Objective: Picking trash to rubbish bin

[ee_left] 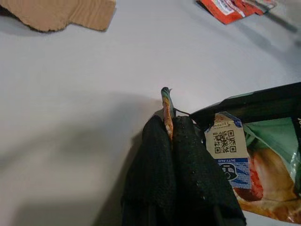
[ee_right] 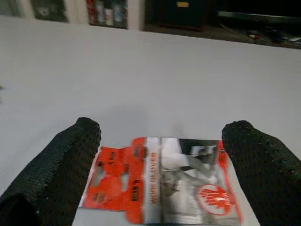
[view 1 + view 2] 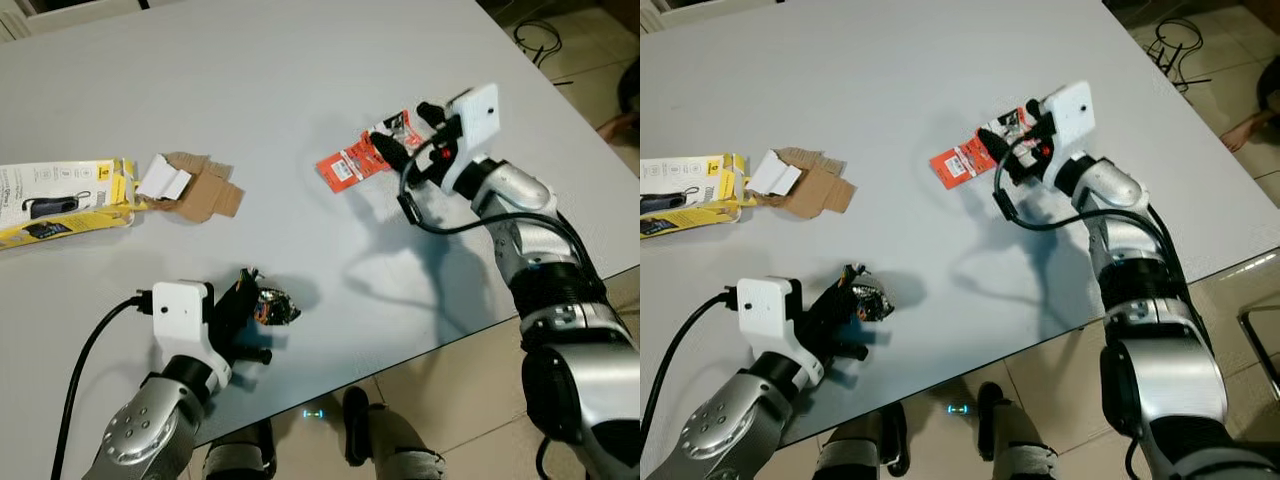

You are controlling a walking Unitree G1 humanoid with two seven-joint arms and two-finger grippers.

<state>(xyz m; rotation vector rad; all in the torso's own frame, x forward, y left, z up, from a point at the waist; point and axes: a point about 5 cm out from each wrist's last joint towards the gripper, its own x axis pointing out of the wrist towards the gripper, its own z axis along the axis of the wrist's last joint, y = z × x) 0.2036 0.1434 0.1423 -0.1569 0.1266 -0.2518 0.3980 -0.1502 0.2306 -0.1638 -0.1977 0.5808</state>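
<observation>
A smooth grey table [image 3: 300, 90] carries a yellow carton [image 3: 60, 200] and torn brown cardboard [image 3: 200, 188] toward its left edge. Near the right edge, the right gripper [image 2: 160, 174] hangs spread over a flat red packet [image 3: 352, 162]. At the near edge, the left gripper [image 1: 170, 129] pinches a crinkled foil wrapper [image 3: 272, 306].

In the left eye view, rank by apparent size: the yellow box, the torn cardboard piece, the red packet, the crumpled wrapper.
1. yellow box, though cut off by the frame edge
2. torn cardboard piece
3. red packet
4. crumpled wrapper, partly hidden by the left gripper
</observation>
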